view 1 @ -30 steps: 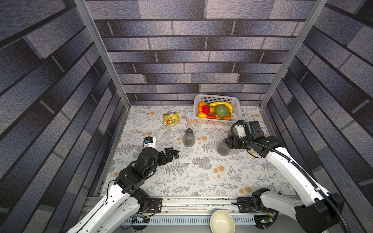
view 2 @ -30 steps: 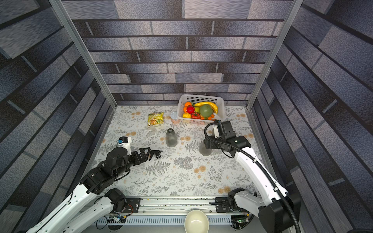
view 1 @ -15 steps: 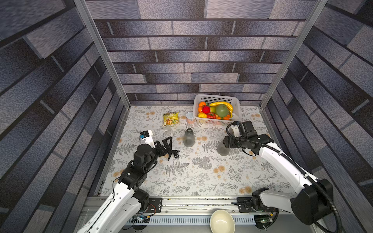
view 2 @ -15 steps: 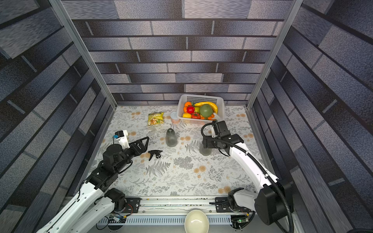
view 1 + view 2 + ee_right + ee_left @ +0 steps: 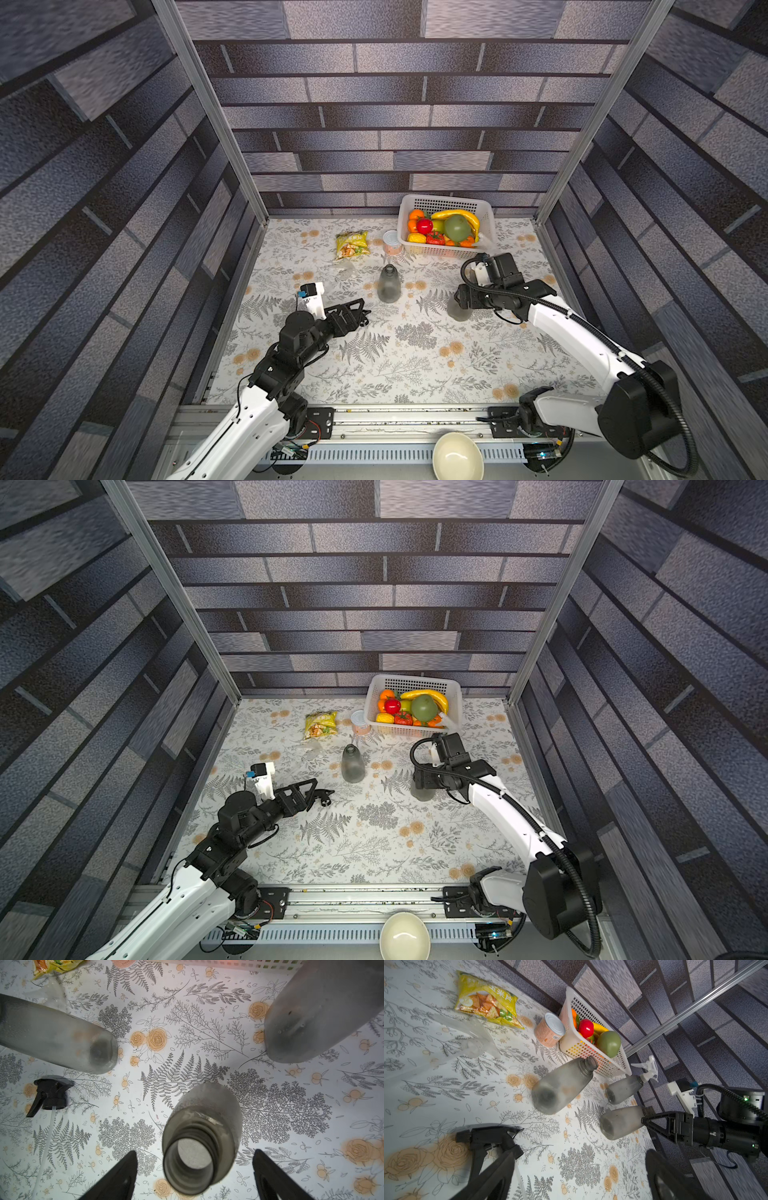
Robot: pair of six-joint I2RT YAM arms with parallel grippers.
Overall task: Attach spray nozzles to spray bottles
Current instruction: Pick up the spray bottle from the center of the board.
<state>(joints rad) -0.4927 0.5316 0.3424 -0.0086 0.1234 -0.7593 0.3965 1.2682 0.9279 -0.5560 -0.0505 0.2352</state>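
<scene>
Spray bottle (image 5: 199,1136) stands untouched between parted jaws of right gripper (image 5: 194,1153), seen most clearly by right wrist; left gripper (image 5: 582,1154) spread beside black nozzle (image 5: 488,1138).

Three grey bottles (image 5: 562,1086) (image 5: 623,1088) (image 5: 620,1122), three nozzles (image 5: 490,1138) (image 5: 475,1043) (image 5: 649,1070), one tin can (image 5: 550,1030), one snack bag (image 5: 488,1001), one basket (image 5: 583,1049), one bowl (image 5: 457,457).

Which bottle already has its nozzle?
The basket-side bottle, wearing a clear nozzle; the centre bottle and the third bottle, at the right gripper, have bare necks.

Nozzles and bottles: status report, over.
Left gripper open beside black nozzle. Right gripper open astride uncapped bottle, not touching. Middle bottle bare; far bottle fitted. Nothing in the way.
</scene>
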